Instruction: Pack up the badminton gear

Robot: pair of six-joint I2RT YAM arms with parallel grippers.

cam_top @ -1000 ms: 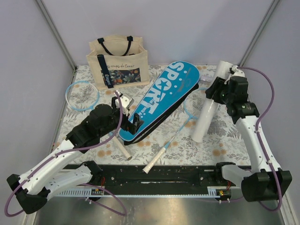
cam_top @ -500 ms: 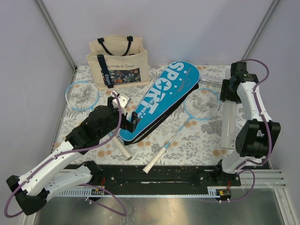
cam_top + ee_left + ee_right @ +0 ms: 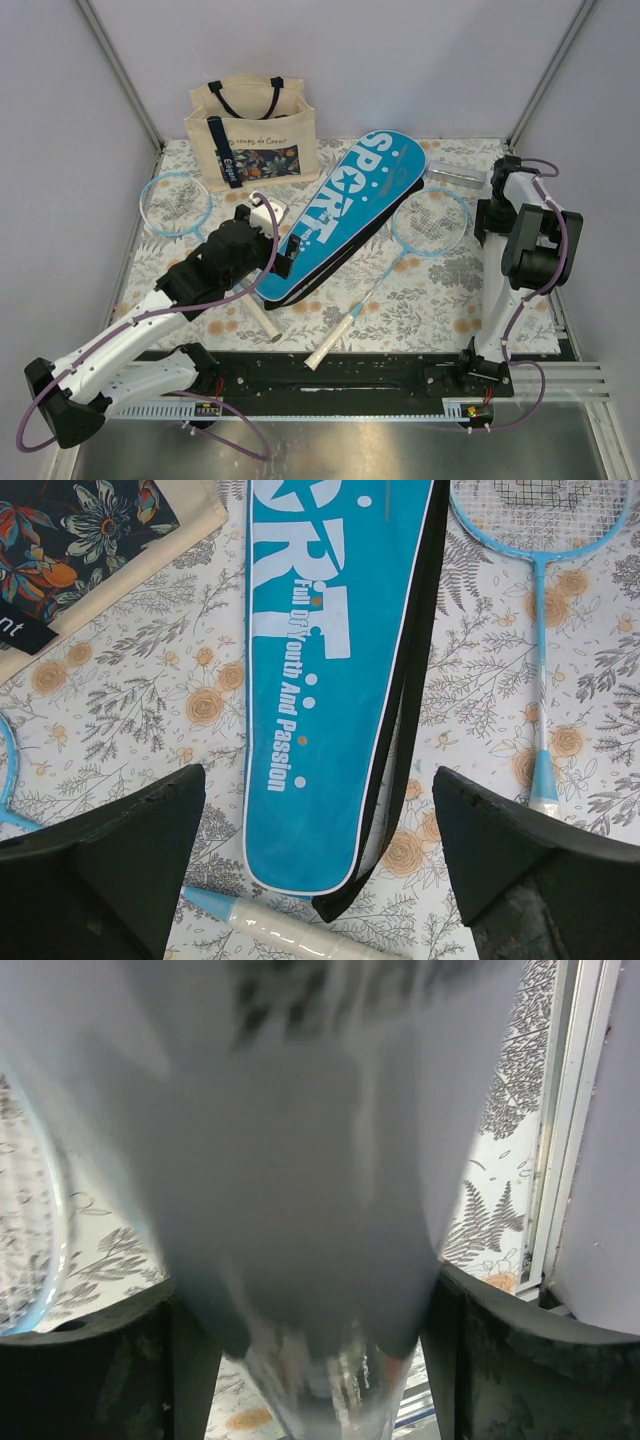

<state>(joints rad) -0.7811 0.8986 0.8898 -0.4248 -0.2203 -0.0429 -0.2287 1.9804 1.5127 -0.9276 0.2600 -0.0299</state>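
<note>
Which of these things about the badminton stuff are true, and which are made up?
1. The beige tote bag stands at the back of the table. True.
2. The left gripper is open above the blue SPORT case. True.
3. Both rackets are already inside the case. False: the left racket and the right racket lie on the table, one on either side of it.
4. The white tube lies beside the tote bag. False: the white tube is at the table's right edge, between the fingers of the right gripper.
</note>
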